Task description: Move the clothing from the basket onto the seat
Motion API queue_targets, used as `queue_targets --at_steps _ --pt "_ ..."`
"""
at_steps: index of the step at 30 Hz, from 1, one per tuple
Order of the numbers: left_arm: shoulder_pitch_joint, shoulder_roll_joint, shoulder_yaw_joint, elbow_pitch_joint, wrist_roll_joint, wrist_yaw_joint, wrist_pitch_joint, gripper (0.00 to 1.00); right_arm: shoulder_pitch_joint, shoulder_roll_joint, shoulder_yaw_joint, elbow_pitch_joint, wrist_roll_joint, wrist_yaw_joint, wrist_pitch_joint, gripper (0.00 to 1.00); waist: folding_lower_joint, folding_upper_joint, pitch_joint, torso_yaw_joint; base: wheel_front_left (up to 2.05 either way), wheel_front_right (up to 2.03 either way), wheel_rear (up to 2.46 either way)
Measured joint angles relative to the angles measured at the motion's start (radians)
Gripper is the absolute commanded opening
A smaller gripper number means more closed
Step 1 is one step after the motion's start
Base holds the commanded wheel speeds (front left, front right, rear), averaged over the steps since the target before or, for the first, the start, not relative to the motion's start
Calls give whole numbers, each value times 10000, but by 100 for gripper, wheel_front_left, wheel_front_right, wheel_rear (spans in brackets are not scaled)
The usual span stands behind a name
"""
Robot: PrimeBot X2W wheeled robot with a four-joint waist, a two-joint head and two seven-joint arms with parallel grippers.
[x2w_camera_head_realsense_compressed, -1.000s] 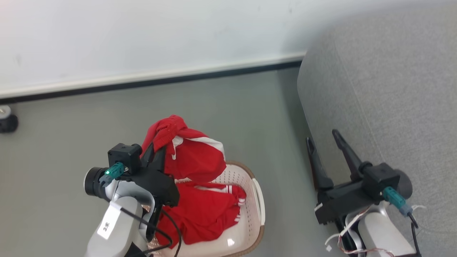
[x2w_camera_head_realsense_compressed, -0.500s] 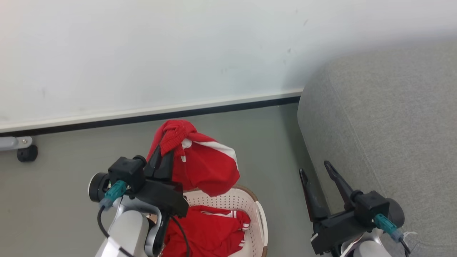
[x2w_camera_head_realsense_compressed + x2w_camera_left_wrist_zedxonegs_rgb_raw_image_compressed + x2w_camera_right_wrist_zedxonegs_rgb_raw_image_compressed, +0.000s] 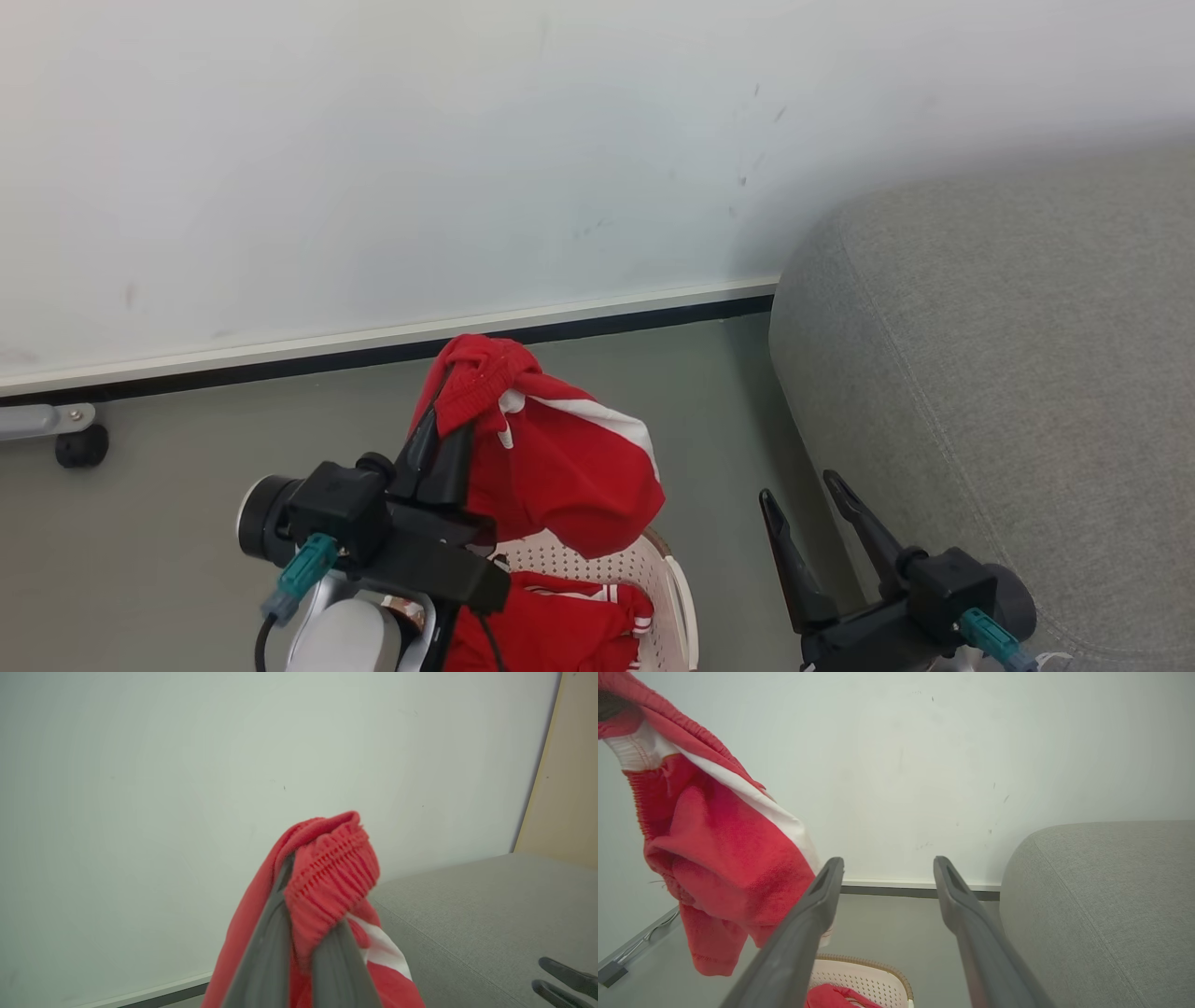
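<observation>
Garment (image 3: 569,476) lifted higher off basket (image 3: 658,574) vs earlier (2nd garment (image 3: 560,621) inside); L gripper (image 3: 443,434) clamps it, R gripper (image 3: 797,487) wide, empty.

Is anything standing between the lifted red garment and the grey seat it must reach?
No fixed obstacle shows. The lifted garment hangs from the shut left gripper above the basket, with bare floor between it and the seat. The open right gripper stands near that path, beside the seat's edge.
</observation>
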Motion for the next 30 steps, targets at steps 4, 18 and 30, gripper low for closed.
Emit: queue_targets --at_steps 4,18,30 --pt "157 56 -27 -387 17 86 12 0 28 12 58 -90 0 29 4 100 1 0 11 -23 0 0 0" --pt "428 165 -159 -1252 117 265 500 0 7 92 640 -548 33 316 104 100 1 1 97 -94 0 0 0" --pt "476 163 -332 -1546 157 336 828 0 -723 238 1998 -849 155 690 290 100 1 0 171 -55 0 0 0"
